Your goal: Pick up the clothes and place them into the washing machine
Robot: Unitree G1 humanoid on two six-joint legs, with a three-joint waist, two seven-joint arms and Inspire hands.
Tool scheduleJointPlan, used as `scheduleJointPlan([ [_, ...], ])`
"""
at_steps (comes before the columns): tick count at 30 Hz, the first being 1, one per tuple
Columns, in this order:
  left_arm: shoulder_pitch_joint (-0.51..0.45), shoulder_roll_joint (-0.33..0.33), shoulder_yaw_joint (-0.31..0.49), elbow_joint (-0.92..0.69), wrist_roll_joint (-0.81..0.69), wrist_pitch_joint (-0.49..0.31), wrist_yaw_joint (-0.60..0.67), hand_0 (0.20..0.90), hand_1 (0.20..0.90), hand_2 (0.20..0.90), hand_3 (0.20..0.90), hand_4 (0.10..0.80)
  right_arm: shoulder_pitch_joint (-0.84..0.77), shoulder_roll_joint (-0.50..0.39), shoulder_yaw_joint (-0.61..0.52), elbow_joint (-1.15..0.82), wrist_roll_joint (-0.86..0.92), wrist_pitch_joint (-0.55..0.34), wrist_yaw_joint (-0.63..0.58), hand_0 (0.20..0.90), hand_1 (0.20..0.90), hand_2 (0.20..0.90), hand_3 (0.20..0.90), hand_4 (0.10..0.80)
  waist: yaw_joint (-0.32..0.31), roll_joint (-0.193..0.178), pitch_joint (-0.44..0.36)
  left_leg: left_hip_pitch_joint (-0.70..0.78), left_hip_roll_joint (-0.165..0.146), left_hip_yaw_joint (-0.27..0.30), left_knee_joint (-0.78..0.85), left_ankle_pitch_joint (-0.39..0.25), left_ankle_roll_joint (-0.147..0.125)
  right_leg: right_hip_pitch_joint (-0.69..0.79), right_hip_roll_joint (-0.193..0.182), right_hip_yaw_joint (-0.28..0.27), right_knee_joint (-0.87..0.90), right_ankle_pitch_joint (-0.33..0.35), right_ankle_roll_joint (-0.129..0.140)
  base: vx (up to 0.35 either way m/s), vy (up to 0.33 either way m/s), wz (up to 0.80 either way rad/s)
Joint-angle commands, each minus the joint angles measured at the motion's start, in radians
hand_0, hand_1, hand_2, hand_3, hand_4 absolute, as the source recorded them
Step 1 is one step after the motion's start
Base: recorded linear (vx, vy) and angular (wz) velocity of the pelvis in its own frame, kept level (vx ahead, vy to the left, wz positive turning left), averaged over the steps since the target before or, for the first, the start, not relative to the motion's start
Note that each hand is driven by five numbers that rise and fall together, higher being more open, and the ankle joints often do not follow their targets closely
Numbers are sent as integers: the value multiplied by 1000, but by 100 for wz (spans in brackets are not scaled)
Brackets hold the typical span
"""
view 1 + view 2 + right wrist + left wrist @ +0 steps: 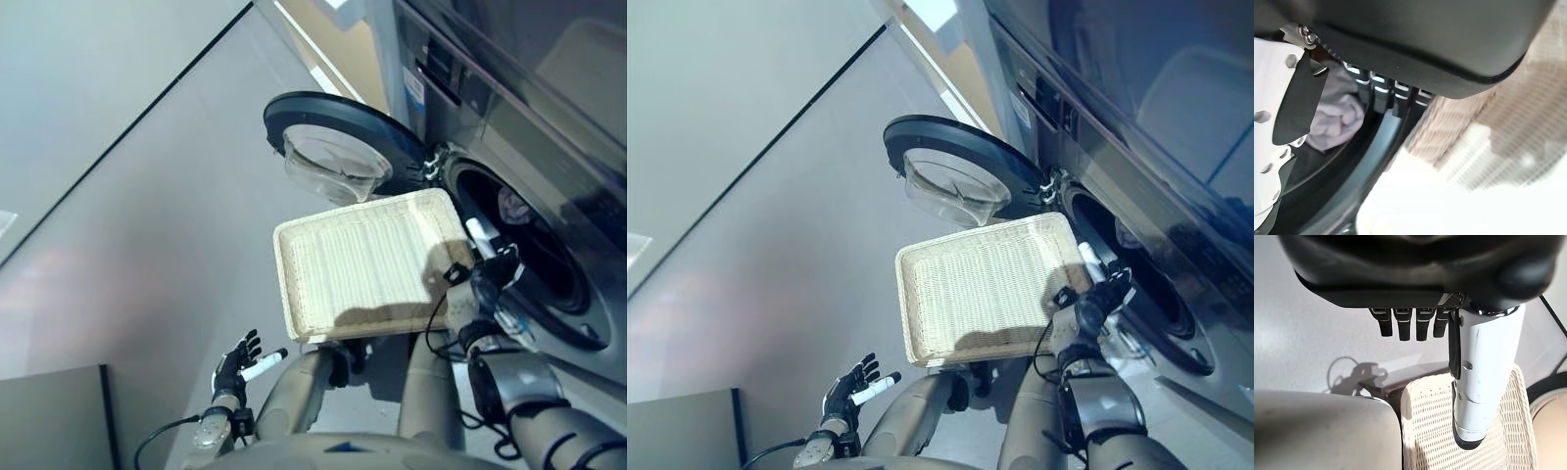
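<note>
The shallow wicker basket [362,264] lies empty beside the washing machine [549,127] and also shows in the left wrist view [1425,431]. The round door [333,122] stands open. My right hand [490,274] is at the rim of the drum opening [549,264], just past the basket's right edge, with relaxed fingers that hold nothing. In the right wrist view a pale lilac-grey cloth [1334,117] lies inside the drum beyond the fingers [1383,95]. My left hand [238,364] hangs low at the left over the floor, open with spread fingers.
The open door juts over the floor behind the basket. A dark brown box [1385,387] shows under the basket's edge. A grey block [49,421] stands at the lower left. Grey floor [147,215] stretches to the left.
</note>
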Motion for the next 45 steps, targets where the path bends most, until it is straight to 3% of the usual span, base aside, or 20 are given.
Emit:
scheduleJointPlan([
  [1,-27,73,83,36,-2,-35,36,900,900,900,900,800,10,90,-6,-30,7,-24,27,900,900,900,900,800,14,-8,-14,-80,-50,20,-10,63,6,95,41,-59,-116,16,-37,-9,-31,5],
  [6,-45,77,83,70,9,-43,50,900,900,900,900,800,-10,66,-18,-8,6,-31,24,900,900,900,900,800,20,-20,-16,-75,-57,17,-38,75,7,108,43,-70,-157,37,-33,-4,-6,3],
  [11,-46,80,98,85,37,-33,52,900,900,900,900,800,-2,40,16,83,-88,26,23,900,900,900,900,800,32,-30,-37,-45,-57,3,-66,84,4,143,41,-75,-184,43,-29,54,-17,4],
  [14,-43,83,144,103,66,-21,50,900,900,900,900,800,113,76,82,109,-254,94,71,900,900,900,900,800,44,-82,-77,57,-51,-26,-138,99,-5,259,41,-103,-262,50,-18,162,-95,12],
  [16,-44,81,150,115,77,-17,48,900,900,900,900,800,135,77,92,118,-308,105,66,900,900,900,900,800,43,-97,-86,83,-47,-33,-158,108,-9,287,42,-112,-287,58,-16,111,-86,16],
  [19,-57,67,165,188,97,3,38,900,900,900,900,800,258,78,140,83,-533,135,58,900,900,900,900,800,24,-161,-114,172,-41,-53,-209,115,-18,384,41,-145,-359,62,-5,155,-127,16],
  [21,-59,66,168,202,96,6,33,900,900,900,900,800,286,79,141,71,-552,139,60,900,900,900,900,800,21,-174,-125,186,-39,-55,-221,118,-18,400,44,-151,-378,70,-3,84,-66,17],
  [22,-65,62,169,244,130,18,27,900,900,900,900,800,346,67,143,64,-629,148,69,900,900,900,900,800,7,-203,-145,224,-36,-57,-246,118,-20,440,49,-157,-412,77,3,104,-74,1],
  [29,-54,58,196,323,188,51,-15,900,900,900,900,800,514,67,184,71,-864,194,121,900,900,900,900,800,-13,-276,-223,343,-22,-50,-309,112,-19,569,53,-165,-513,108,23,85,-37,-3],
  [38,-65,58,197,370,264,87,-52,900,900,900,900,800,588,97,241,187,-1070,248,150,900,900,900,900,800,-24,-309,-287,436,-19,-40,-381,123,-22,650,52,-160,-584,144,35,-2,7,-2],
  [45,-70,42,176,397,332,108,-78,900,900,900,900,800,626,116,196,232,-1040,260,182,900,900,900,900,800,-27,-320,-305,478,-24,-57,-386,109,-9,695,51,-176,-568,126,38,37,6,7],
])
